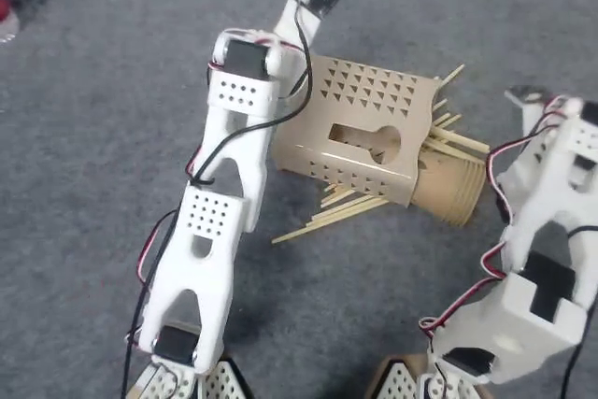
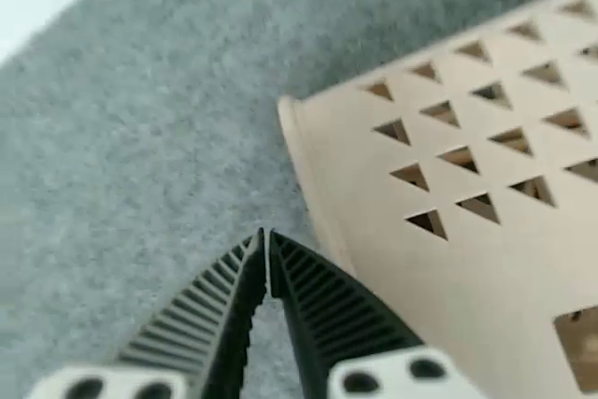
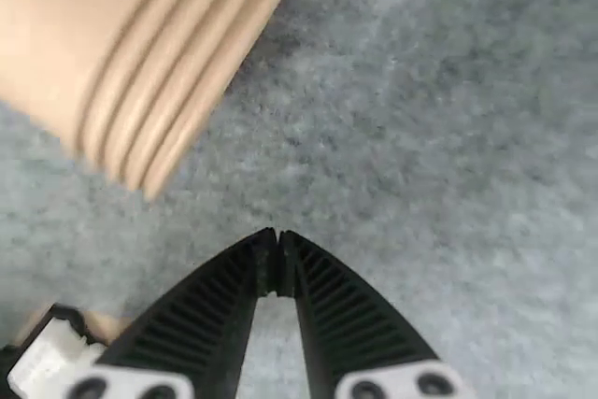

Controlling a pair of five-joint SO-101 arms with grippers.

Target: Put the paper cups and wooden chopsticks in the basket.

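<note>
Wooden basket [image 1: 364, 100] tipped sideways, paper cups [image 1: 453, 189], chopsticks [image 1: 322, 222] protruding

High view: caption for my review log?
Basket lying on its side on grey carpet, chopsticks and stacked paper cups poking out, left arm and right arm flanking it.

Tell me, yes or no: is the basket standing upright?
No, the basket lies tipped on its side, with paper cups and chopsticks poking out of its open end.
</note>
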